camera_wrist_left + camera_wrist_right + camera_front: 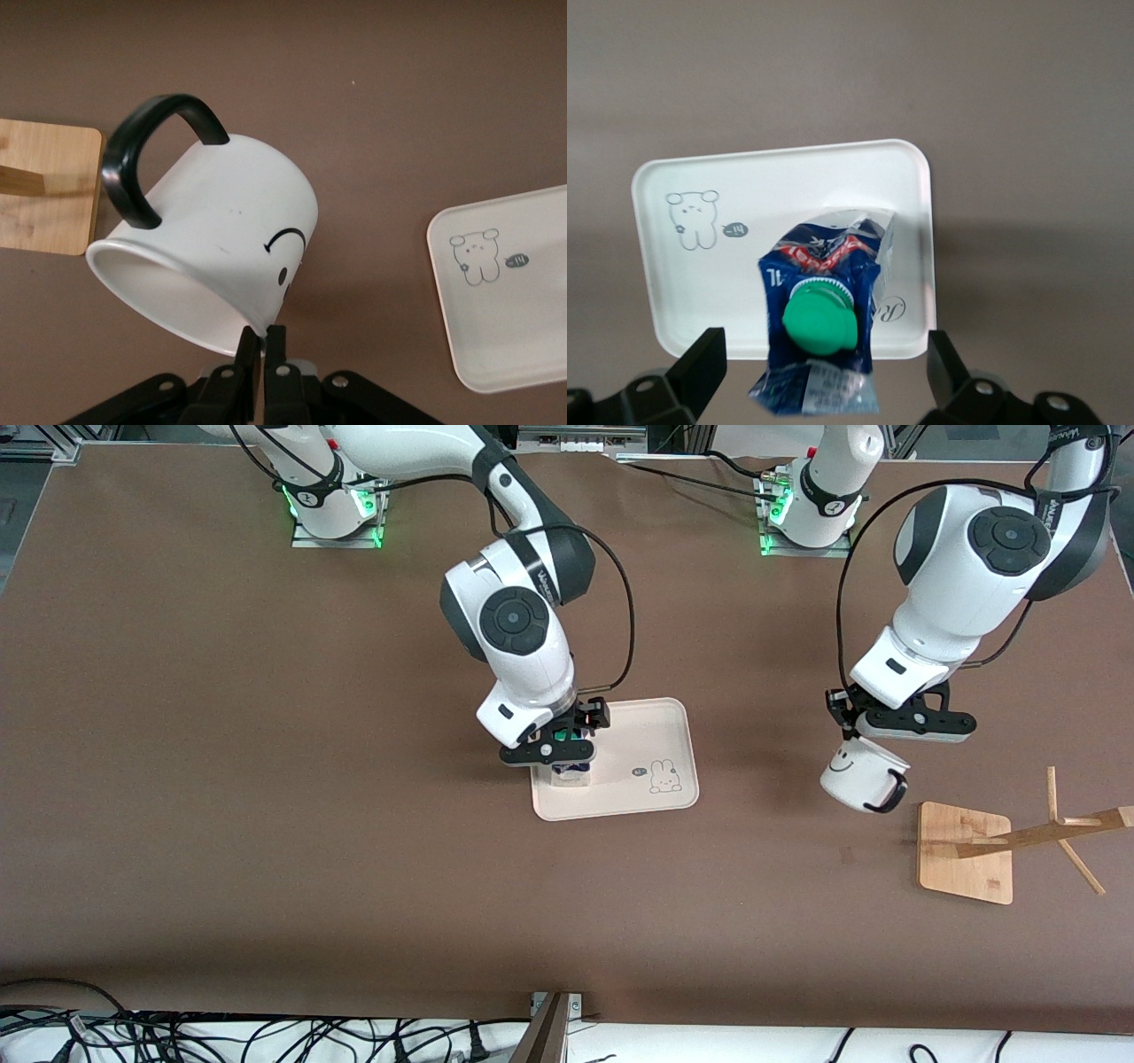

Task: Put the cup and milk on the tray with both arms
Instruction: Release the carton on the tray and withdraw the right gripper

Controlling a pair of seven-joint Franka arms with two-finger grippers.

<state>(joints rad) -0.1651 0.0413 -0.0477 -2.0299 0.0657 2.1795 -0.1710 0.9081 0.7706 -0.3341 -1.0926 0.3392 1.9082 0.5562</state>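
Observation:
The milk (571, 774) stands upright on the cream tray (651, 731), in the corner nearer the front camera toward the right arm's end. My right gripper (558, 751) is open straight above it. In the right wrist view its fingers (707, 354) stand wide on either side of the carton (824, 266) with its green cap, clear of it. My left gripper (852, 731) is shut on the rim of the cup (861, 776). It holds the cup tilted in the air between the tray and the wooden stand, handle toward the stand. The left wrist view shows the cup (221, 235) pinched at its rim.
A wooden mug stand with a square base (964, 853) and slanted pegs stands toward the left arm's end, off to the side of the hanging cup. The tray's bunny drawing (663, 776) marks its bare half. Cables lie along the table's front edge.

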